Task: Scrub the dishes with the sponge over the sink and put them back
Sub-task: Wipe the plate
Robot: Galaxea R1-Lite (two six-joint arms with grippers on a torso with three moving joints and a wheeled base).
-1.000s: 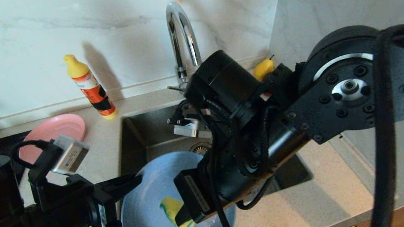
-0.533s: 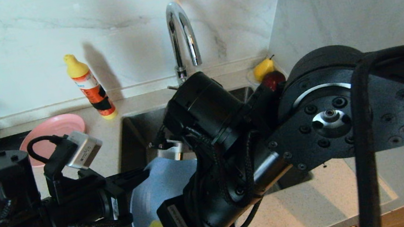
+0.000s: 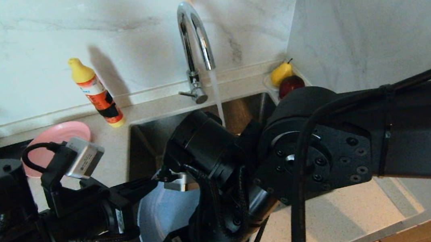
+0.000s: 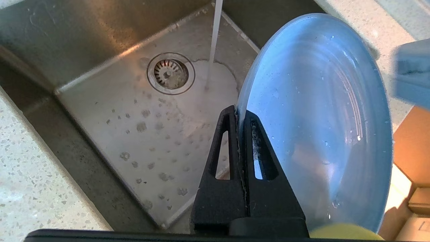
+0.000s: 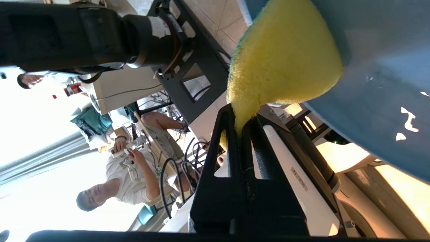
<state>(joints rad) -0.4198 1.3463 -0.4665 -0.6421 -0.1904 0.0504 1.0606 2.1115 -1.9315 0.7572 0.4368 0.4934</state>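
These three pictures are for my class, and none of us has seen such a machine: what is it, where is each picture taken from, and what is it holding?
It is a robot with two black arms, each ending in a two-fingered gripper. The wide picture comes from a camera on its head, looking down at a kitchen counter and sink, where the tap is running. The other two come from cameras on its wrists, behind the fingers.

The left gripper is shut on the rim of a blue plate, held on edge over the sink. The right gripper pinches a yellow sponge against that plate.

On the counter lie a pink plate, a bottle, and a pear with a red fruit.
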